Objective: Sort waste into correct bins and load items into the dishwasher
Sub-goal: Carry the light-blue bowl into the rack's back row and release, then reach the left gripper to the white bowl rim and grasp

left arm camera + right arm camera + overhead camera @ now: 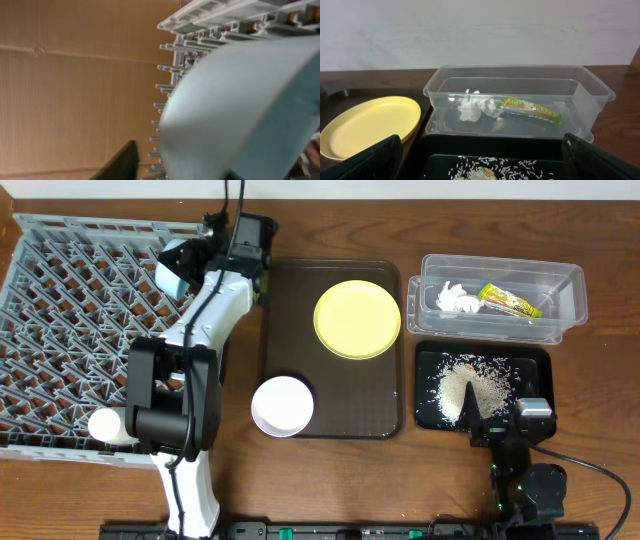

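My left gripper (192, 260) is shut on the light blue bowl (172, 275) and holds it tilted over the far right part of the grey dish rack (70, 300). In the left wrist view the bowl (240, 110) fills the frame between my fingers (182, 165), with rack pegs (170, 67) behind it. A small white cup (105, 425) lies in the rack's near corner. The yellow plate (357, 318) and a white bowl (282, 405) sit on the brown tray. My right gripper (505, 420) (485, 160) is open over the near end of the black tray (535, 360) (485, 145) with rice (468, 385) (485, 172). The chopsticks are out of view.
The clear tub (500, 275) (590, 100) behind the black tray holds the white tissue (457, 299) (475, 106) and the green-and-orange wrapper (510, 301) (530, 109). The dark brown tray (385, 410) lies between the rack and the bins. The plate (370, 125) shows at left in the right wrist view.
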